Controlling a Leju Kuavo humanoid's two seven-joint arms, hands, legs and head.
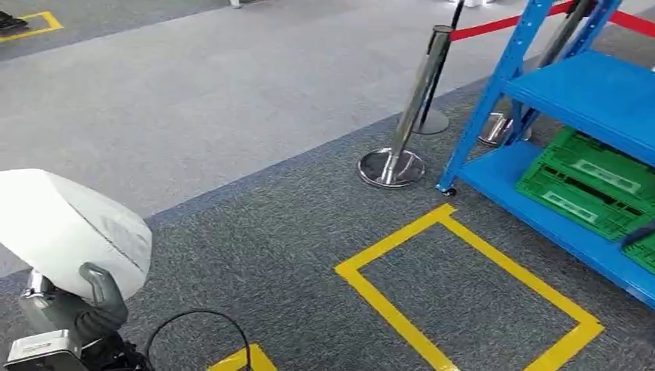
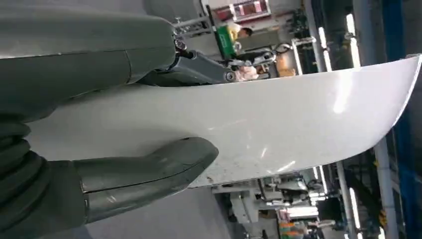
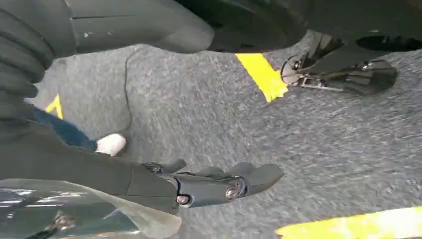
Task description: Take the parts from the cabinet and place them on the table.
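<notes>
Grey carpet (image 1: 255,232) with yellow tape (image 1: 463,286) lies below the left hand (image 1: 81,305), which grips a white curved part (image 1: 66,224), thumb pressed on its face; its far edge is cut off. Right hand (image 3: 219,181) hangs empty, fingers apart. Blue cabinet (image 1: 587,100) stands well apart.

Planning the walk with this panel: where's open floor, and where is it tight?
Open: the carpet inside the yellow tape square and the grey floor left of the stanchion. Tight: between stanchion and blue rack, whose lower shelf holds green crates.
</notes>
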